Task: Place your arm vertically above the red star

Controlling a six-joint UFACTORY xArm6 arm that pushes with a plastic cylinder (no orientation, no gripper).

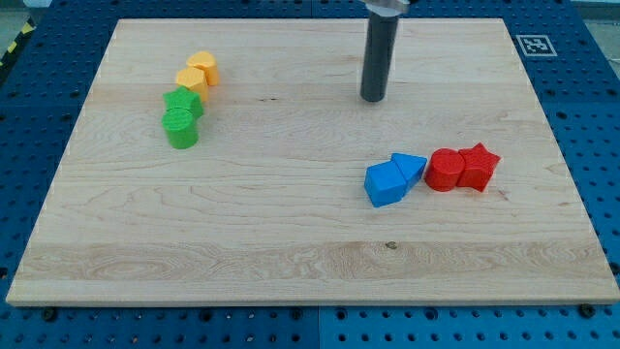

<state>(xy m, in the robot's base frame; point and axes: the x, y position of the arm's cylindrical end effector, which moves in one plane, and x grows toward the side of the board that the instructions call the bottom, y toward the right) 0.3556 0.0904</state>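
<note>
The red star [479, 166] lies on the wooden board [291, 252] at the view's right, touching a red round block [445, 170] on its left. My tip [373, 99] is on the board in the upper middle, well up and to the left of the red star, touching no block.
A blue cube [385, 183] and a blue triangle [409, 169] sit just left of the red blocks. At the view's upper left, two yellow blocks [198, 72] and two green blocks [181, 115] stand in a line. A marker tag [534, 44] is on the blue table at the view's top right.
</note>
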